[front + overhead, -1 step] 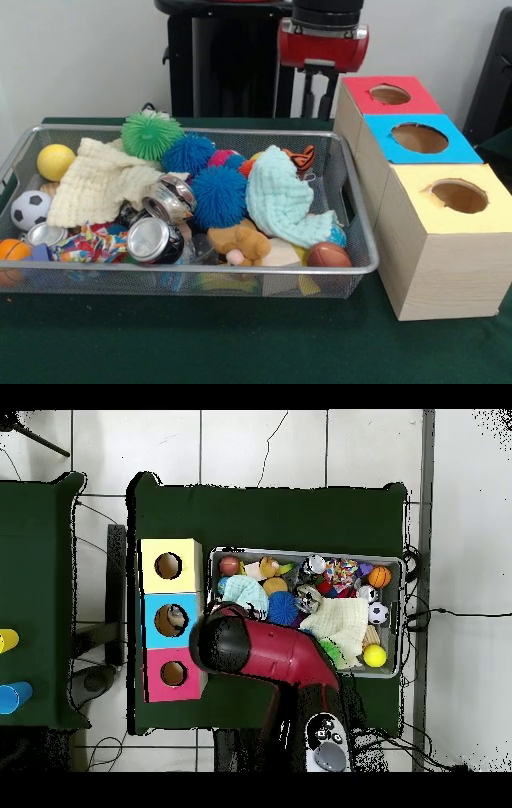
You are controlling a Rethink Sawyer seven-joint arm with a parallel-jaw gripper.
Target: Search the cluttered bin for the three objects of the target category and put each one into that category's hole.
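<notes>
A wire mesh bin [362,268] holds a jumble of items. There is a green spiky ball [152,136] and two blue spiky balls [188,154] [218,196]. Two crushed cans [156,238] [170,200] lie near a tan plush toy [240,240]. A cream cloth [96,184] and a mint cloth [280,200] cover other items. Small balls sit at the edges: yellow [55,162], soccer [30,210], basketball [12,252], brown football [328,256]. My gripper [318,92] hangs behind the bin's far rim, beside the red box; in the overhead view the arm [250,649] hides it.
Three wooden boxes with round holes stand in a row beside the bin: red-topped [364,86], blue-topped [384,132], yellow-topped [416,180]. In the overhead view something shows inside the blue box's hole [175,617]. Green cloth [240,344] covers the table in front of the bin.
</notes>
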